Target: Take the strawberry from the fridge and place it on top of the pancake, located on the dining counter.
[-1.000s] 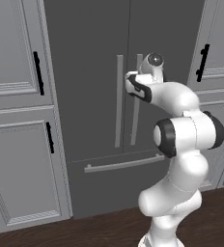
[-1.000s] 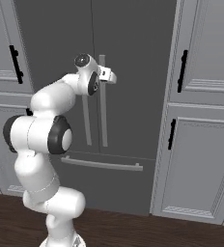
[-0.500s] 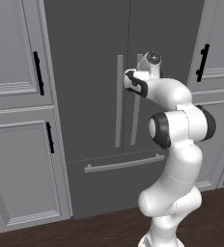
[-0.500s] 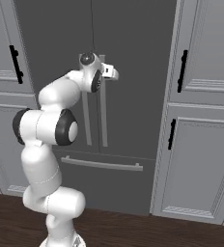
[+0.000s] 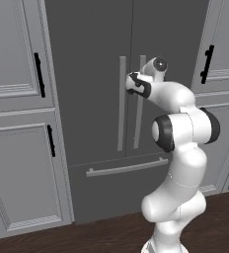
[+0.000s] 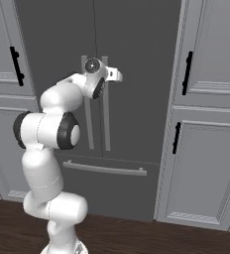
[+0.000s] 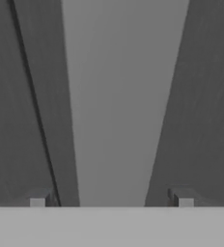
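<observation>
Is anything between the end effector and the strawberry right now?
Yes: the fridge doors are both closed, so the strawberry inside is shut off. The end effector is open at a vertical door handle, which sits between its fingertips. Nothing else blocks the handle.

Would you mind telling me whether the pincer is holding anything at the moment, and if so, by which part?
Nothing is held yet. The pincer is open, its fingertips straddling a vertical bar handle of the closed fridge without being shut on it.
</observation>
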